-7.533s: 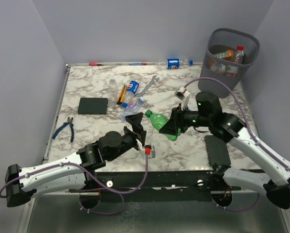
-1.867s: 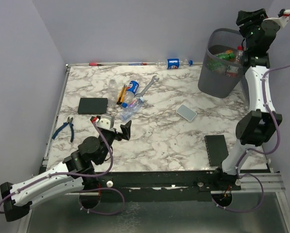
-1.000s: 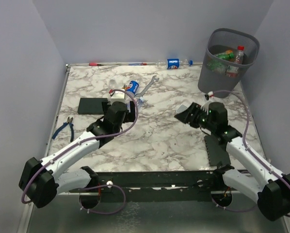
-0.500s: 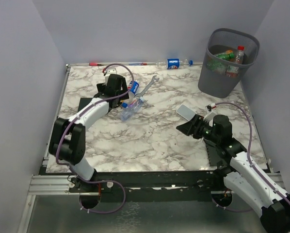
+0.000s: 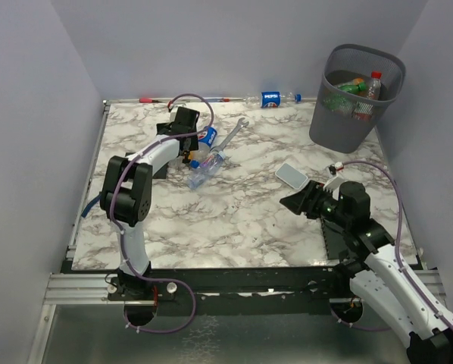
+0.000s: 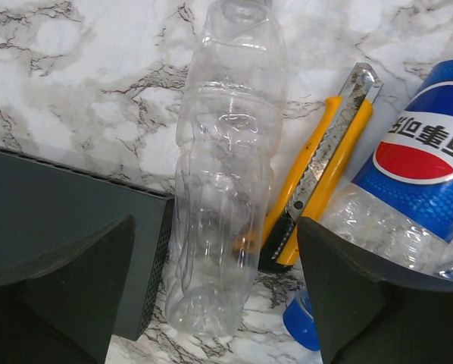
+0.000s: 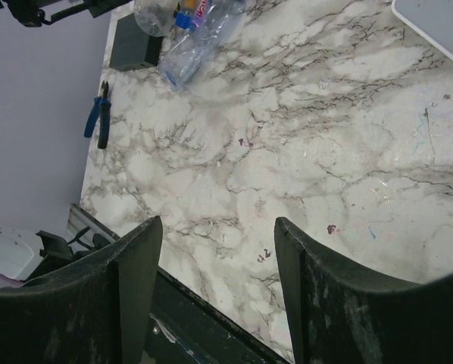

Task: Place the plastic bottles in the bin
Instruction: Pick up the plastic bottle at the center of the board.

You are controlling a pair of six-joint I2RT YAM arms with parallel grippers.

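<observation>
Left gripper (image 5: 182, 148) leans over loose bottles beside a Pepsi bottle (image 5: 206, 136) on the marble table (image 5: 234, 216); the wire-mesh bin (image 5: 340, 130) at the far right holds several.

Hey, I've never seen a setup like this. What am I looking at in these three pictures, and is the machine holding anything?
These are two robot arms bolted to the near edge of a marble-patterned table. The wide picture comes from a fixed camera above and behind them. The other two come from small cameras on each wrist, so the dark shapes at the bottom are that arm's own fingers. The left fingers stand open on either side of a clear bottle, not gripping it. Beside it lie a yellow utility knife, a Pepsi bottle and a black block. The right fingers are open and empty over the table. Also there: a wrench, blue pliers, and a mesh bin with bottles already inside.
</observation>
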